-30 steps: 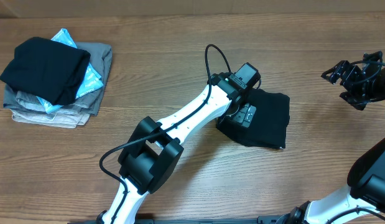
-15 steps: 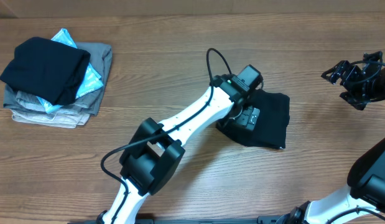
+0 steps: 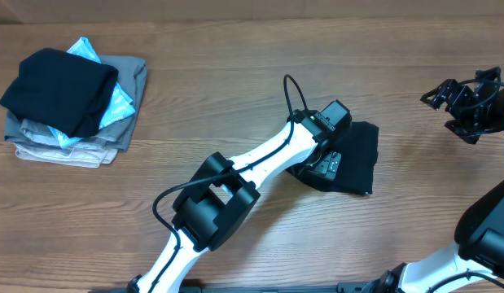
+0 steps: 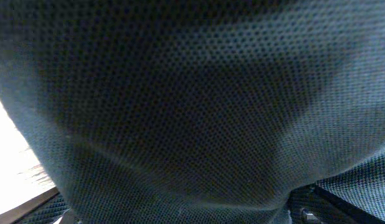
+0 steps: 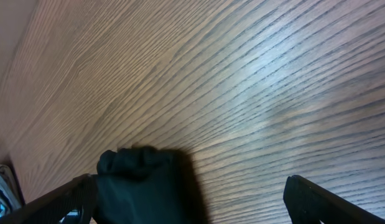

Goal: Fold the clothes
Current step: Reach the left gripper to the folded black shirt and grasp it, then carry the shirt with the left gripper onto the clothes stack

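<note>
**While the left gripper (image 3: 325, 164) rests on its edge, the black T-shirt (image 3: 357, 153) lies folded**

It sits just right of the desk's (image 3: 235, 73) centre. The left fingers are spread wide. The right gripper (image 3: 457, 102) hangs empty, jaws apart, near the right edge.

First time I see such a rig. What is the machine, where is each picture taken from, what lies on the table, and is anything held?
Two robot arms at a wooden table, each ending in a two-finger gripper. One picture looks down from above; the other two come from wrist cameras. A folded black T-shirt lies mid-table; a pile of folded clothes lies apart. The left gripper is down on the T-shirt, jaws wide, so its camera sees only fabric. The right gripper hangs open, holding nothing.
</note>
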Action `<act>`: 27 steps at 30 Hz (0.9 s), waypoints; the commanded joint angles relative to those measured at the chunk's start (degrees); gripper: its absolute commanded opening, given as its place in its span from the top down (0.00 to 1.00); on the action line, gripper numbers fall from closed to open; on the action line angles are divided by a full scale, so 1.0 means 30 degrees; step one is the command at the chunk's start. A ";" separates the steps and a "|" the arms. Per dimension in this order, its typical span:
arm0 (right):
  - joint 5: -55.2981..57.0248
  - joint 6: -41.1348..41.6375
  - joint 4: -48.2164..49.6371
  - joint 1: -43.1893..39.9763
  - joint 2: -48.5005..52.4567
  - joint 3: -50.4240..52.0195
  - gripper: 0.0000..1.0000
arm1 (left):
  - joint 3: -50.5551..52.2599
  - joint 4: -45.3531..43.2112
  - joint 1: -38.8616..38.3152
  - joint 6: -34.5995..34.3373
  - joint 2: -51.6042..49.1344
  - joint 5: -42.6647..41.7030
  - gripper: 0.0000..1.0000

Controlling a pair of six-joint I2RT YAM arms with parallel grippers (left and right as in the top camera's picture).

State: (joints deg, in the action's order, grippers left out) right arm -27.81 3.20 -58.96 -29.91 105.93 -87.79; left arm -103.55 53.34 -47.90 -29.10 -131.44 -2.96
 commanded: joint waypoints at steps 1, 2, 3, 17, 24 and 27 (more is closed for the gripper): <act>0.0066 0.0000 0.0109 0.0015 -0.0197 -0.0357 0.00 | 0.0109 0.0284 0.0066 -0.0532 -0.1231 0.0605 0.25; 0.0066 0.0000 0.0109 0.0015 -0.0197 -0.0357 0.00 | 0.0109 0.0277 0.0066 -0.0532 -0.1231 0.0612 0.42; 0.0066 0.0000 0.0109 0.0015 -0.0197 -0.0357 0.00 | 0.0102 0.0277 0.0073 -0.0532 -0.1231 0.0612 0.56; 0.0066 0.0000 0.0109 0.0015 -0.0197 -0.0357 0.00 | -0.0204 0.0561 0.0102 -0.0219 -0.1224 0.1552 0.35; 0.0066 0.0000 0.0109 0.0015 -0.0197 -0.0357 0.00 | -0.1464 0.2579 0.0605 0.0765 -0.1217 0.2667 0.00; 0.0066 0.0000 0.0109 0.0015 -0.0197 -0.0357 0.00 | -0.2339 0.3774 0.0867 0.0765 -0.1217 0.2616 0.00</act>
State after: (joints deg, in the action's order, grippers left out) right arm -27.81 3.18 -58.94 -29.91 105.93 -87.79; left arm -108.03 62.04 -46.30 -28.27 -132.86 1.41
